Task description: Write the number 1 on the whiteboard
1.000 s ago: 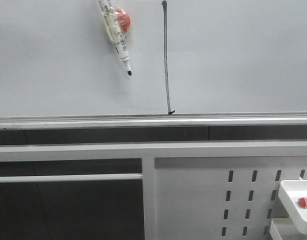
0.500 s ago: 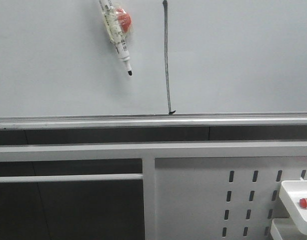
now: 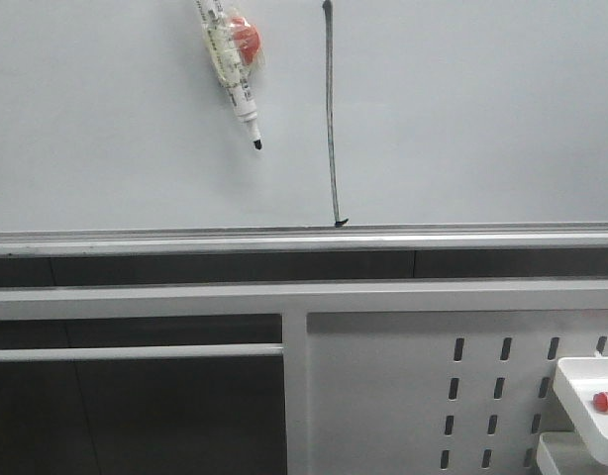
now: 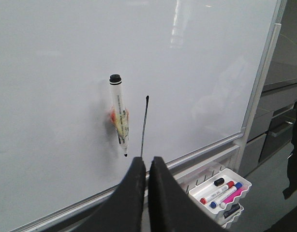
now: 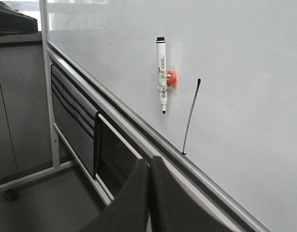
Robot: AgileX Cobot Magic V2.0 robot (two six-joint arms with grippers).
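Observation:
The number 1 is a thin, tall black stroke with a tiny hook at its lower end, drawn on the whiteboard just above the silver rail. It also shows in the left wrist view and the right wrist view. A black-tipped marker pen hangs on the board left of the stroke, held by a red magnet. My left gripper is shut and empty, back from the board. My right gripper is shut and empty, also back from the board. Neither gripper shows in the front view.
A white perforated metal panel sits below the rail. A white tray at lower right holds several markers. An open frame with a crossbar is under the board's left part. The board's wheeled stand reaches the floor.
The front view has shifted very slightly; the stroke, pen and board stand as before.

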